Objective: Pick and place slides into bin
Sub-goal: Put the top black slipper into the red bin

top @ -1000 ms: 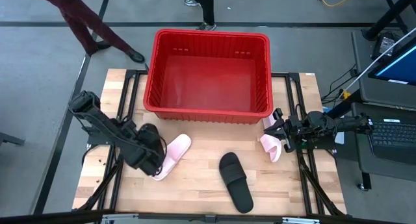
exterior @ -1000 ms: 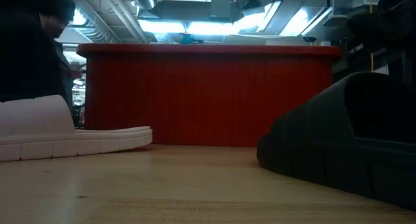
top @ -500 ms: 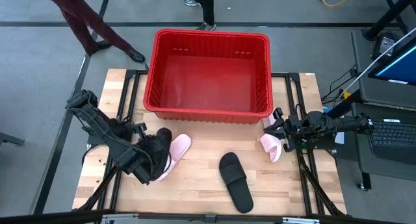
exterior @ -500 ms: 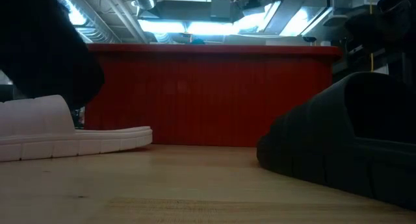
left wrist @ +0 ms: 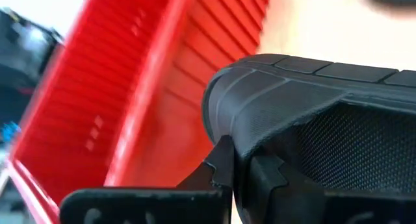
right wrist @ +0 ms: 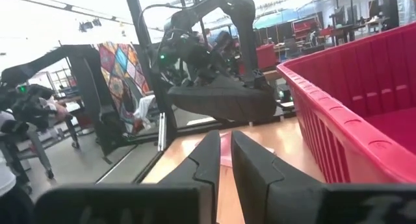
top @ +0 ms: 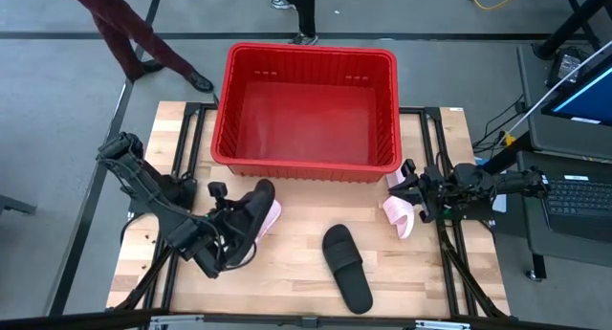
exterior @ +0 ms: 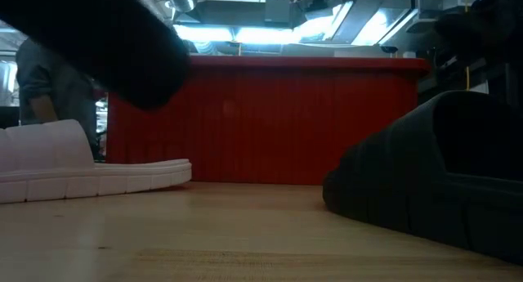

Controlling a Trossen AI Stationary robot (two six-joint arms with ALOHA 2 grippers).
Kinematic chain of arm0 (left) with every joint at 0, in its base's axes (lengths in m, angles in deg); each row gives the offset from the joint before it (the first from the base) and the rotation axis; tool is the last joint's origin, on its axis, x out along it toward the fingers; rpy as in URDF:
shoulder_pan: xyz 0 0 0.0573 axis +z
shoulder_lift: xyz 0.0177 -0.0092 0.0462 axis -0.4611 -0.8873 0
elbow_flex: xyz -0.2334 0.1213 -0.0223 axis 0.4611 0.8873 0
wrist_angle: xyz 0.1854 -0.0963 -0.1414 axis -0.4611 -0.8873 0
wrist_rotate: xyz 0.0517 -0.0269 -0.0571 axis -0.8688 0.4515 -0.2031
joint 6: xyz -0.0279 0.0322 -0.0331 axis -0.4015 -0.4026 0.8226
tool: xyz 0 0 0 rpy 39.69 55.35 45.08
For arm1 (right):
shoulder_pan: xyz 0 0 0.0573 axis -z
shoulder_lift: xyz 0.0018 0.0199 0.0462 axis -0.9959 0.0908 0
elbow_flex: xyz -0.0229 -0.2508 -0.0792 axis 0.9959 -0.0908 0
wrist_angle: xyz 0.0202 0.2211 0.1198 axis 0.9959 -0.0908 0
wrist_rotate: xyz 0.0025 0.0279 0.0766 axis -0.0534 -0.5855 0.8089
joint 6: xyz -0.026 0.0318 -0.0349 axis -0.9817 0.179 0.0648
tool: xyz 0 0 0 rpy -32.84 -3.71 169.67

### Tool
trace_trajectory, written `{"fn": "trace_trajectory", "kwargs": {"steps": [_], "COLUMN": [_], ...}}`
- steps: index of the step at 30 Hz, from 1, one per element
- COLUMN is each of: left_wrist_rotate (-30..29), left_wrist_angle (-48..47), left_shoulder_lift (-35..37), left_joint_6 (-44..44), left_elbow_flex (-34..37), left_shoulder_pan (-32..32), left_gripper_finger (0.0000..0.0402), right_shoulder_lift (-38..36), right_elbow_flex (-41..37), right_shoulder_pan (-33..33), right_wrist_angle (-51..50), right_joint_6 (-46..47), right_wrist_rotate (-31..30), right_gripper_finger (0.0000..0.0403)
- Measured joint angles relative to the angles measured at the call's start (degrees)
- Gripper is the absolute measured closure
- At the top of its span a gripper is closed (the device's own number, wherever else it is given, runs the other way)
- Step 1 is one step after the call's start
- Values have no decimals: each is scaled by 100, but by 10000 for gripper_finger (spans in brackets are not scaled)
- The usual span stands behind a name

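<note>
From above, the left claw is gripping a black slide clear of the desk, over a pink slide that is lying flat; the held slide's long axis is pointing up and right toward the near wall of the red bin, which is standing just beyond with open room inside. A second black slide is lying well apart to the right, and the right claw is waiting at the desk's right edge well above another pink slide, its fingers nearly together. At desk height, the lifted black slide is hanging across the upper left, roughly level with the bin's rim, so I judge more height is needed to clear it. In the left wrist view, one finger is pressing the black strap, the bin wall close ahead. In the right wrist view, that arm's own fingers are standing close together, clear of the pink slide, and the held black slide is showing across the desk.
</note>
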Motion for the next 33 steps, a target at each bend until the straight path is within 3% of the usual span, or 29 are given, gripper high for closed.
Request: {"fn": "trace_trajectory", "kwargs": {"steps": [11, 21, 27, 33], "left_wrist_rotate": [-758, -739, -725, -282], "left_wrist_angle": [836, 1330, 2667, 4160], "left_shoulder_lift": [80, 234, 597, 957], "left_joint_6": [-1162, -2098, -3635, -5083], "left_elbow_flex": [0, 0, 0, 0], "left_shoulder_pan": [81, 336, 575, 1053], "left_gripper_finger": [397, 397, 397, 397], "right_shoulder_lift": [0, 0, 0, 2], "right_elbow_flex": [1, 1, 2, 0], "right_shoulder_pan": [0, 1, 0, 2], "right_wrist_angle": [717, 748, 737, 1064], "right_joint_6": [2, 145, 156, 242], "right_wrist_rotate": [601, 601, 603, 304], "right_gripper_finger": [361, 361, 361, 361]}}
